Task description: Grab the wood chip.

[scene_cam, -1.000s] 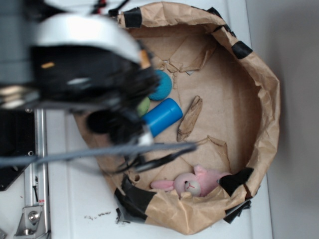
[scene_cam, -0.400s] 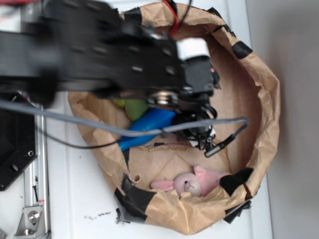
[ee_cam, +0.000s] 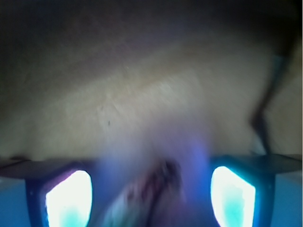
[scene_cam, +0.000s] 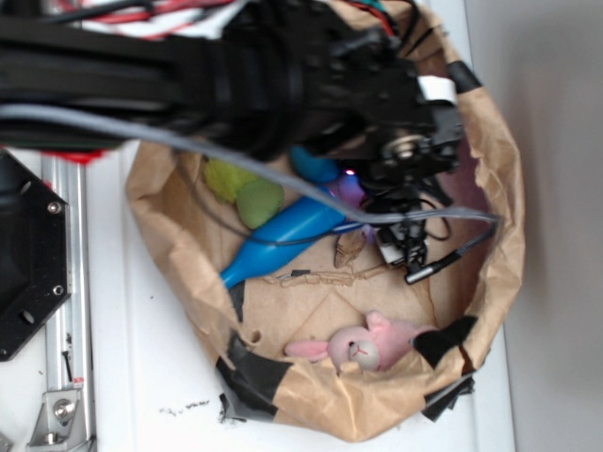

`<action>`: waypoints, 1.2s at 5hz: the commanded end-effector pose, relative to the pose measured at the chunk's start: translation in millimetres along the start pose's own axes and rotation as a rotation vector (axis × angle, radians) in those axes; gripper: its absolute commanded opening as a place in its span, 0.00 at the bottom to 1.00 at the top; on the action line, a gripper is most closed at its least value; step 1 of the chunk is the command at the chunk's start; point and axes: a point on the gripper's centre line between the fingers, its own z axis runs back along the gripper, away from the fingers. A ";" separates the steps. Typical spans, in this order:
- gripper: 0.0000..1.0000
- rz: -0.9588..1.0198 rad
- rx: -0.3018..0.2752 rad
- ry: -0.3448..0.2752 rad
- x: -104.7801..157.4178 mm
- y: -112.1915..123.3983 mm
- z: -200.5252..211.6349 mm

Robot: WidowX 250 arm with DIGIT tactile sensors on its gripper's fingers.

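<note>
The wood chip (scene_cam: 349,248) lies on the floor of the brown paper basin; only its lower brown end shows below my gripper. My gripper (scene_cam: 366,215) hangs right over the chip, its fingers mostly hidden by the black arm and cables. In the wrist view the gripper (ee_cam: 150,201) is open: two glowing pads (ee_cam: 68,198) stand wide apart at left and right. A blurred brown shape, the chip (ee_cam: 158,189), sits between them. I cannot tell whether the pads touch it.
A blue bottle (scene_cam: 283,237) lies slanted just left of the chip. Green soft objects (scene_cam: 256,200) and a teal ball (scene_cam: 311,168) lie behind it. A pink plush bunny (scene_cam: 363,347) rests at the front wall of the paper basin (scene_cam: 504,235). Grey cable (scene_cam: 452,218) loops nearby.
The arm has swung from the left to over the basin's right half, settling over the chip. The blue bottle still lies slanted. The chip is mostly covered.
</note>
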 end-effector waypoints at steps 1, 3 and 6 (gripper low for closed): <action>0.00 -0.021 0.084 -0.022 -3.1 7.6 8.4; 0.00 0.006 0.076 -0.051 -7.7 -3.9 25.2; 1.00 0.038 0.038 -0.175 -1.7 4.3 84.9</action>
